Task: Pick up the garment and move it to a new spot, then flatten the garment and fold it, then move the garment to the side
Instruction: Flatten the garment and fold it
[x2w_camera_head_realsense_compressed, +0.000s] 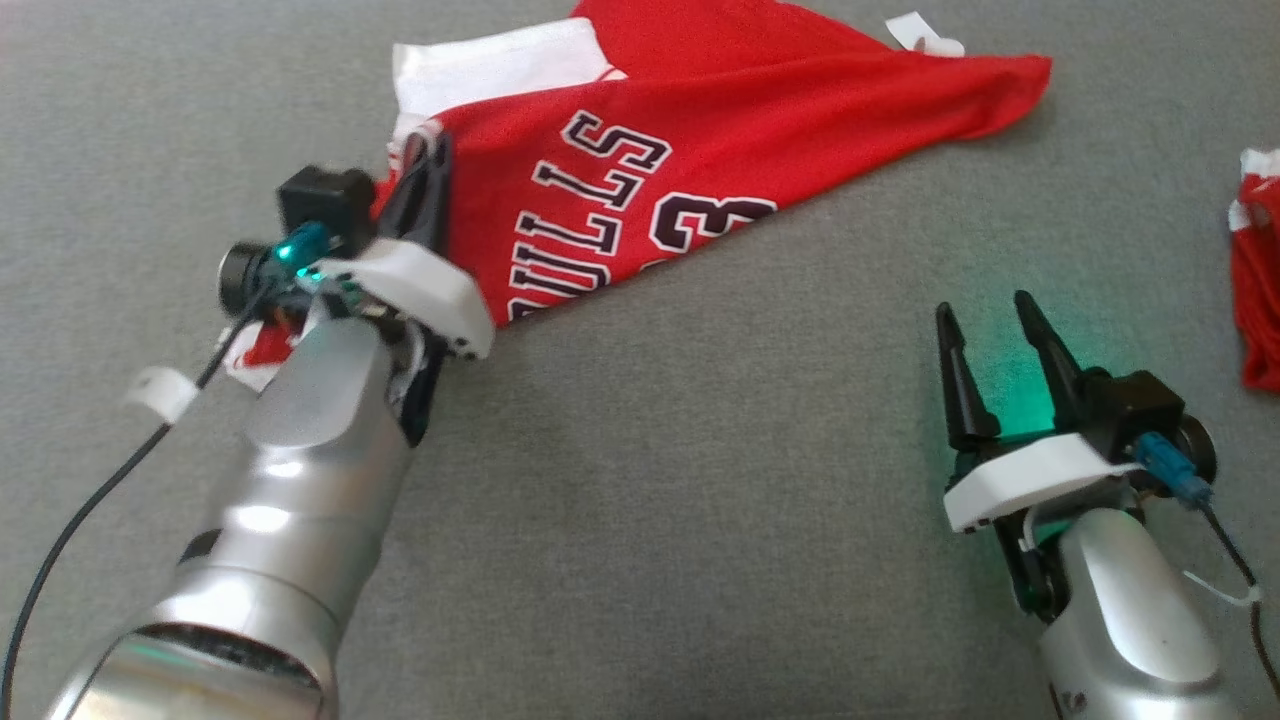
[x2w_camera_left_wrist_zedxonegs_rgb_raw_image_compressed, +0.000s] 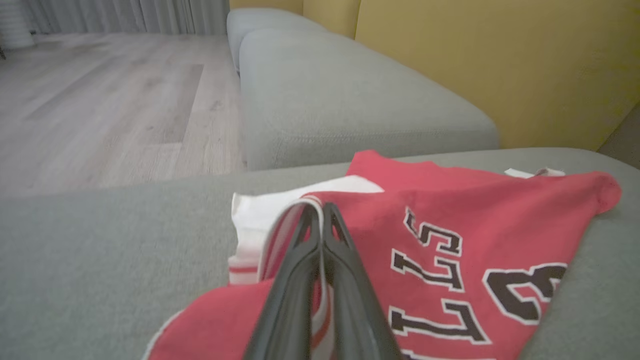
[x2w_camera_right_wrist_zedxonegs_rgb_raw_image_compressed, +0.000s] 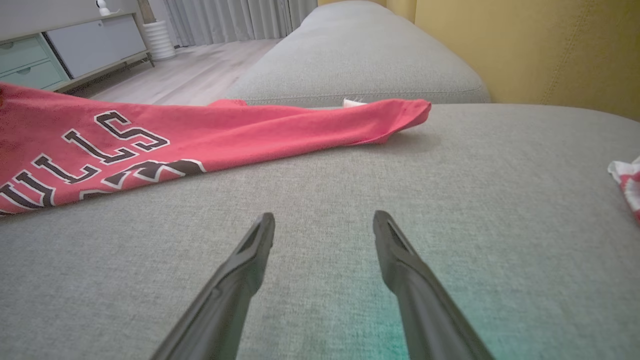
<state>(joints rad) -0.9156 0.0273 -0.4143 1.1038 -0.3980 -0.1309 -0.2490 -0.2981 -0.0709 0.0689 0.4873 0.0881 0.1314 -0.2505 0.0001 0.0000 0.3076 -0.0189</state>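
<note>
Left gripper (x2w_camera_left_wrist_zedxonegs_rgb_raw_image_compressed: 318, 210) clamps the jersey (x2w_camera_head_realsense_compressed: 700, 120) by its striped edge; lift slowly so it clears the sofa (x2w_camera_head_realsense_compressed: 650, 500). Right gripper (x2w_camera_head_realsense_compressed: 982, 305) stands apart, empty.

Grey sofa cushion (x2w_camera_head_realsense_compressed: 700, 480) with a red jersey (x2w_camera_head_realsense_compressed: 720, 140) and another red garment (x2w_camera_head_realsense_compressed: 1260, 300).

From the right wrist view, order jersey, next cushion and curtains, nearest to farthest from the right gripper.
1. The jersey, ahead and left of the right gripper.
2. The next cushion, beyond the jersey.
3. The curtains, far back across the floor.
</note>
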